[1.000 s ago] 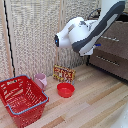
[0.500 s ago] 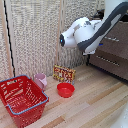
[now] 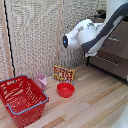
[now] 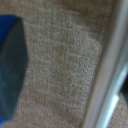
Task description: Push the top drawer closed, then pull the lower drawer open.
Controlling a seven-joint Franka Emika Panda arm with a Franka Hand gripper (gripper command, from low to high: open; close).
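The dark brown fabric-fronted top drawer [image 3: 116, 41], its thin silver bar handle running horizontally, lies toward the exterior view's right of the arm; the hand is mostly open and holds nothing, though whether its fingers are moving cannot be told.

The floor [image 3: 95, 102] is pale wood planking with a smooth, slightly satin finish. Behind it the folding screen [image 3: 35, 37] looks like beige woven cloth stretched in light frames; in the wrist view the drawer front [image 4: 60, 65] shows a coarse, matt, canvas-like weave, beside its smooth silvery metal handle [image 4: 107, 70]. The basket [image 3: 22, 100] on the floor is glossy red plastic mesh with a blue rim. Near the basket, the bowl [image 3: 65, 90] is shiny red plastic, the cup [image 3: 41, 80] dull pink, and the small box [image 3: 64, 74] printed card. The cabinet's drawer fronts are dark brown woven fabric, matt, with thin silvery metal handles. The arm [image 3: 87, 35] wears smooth white plastic shells with black joints.
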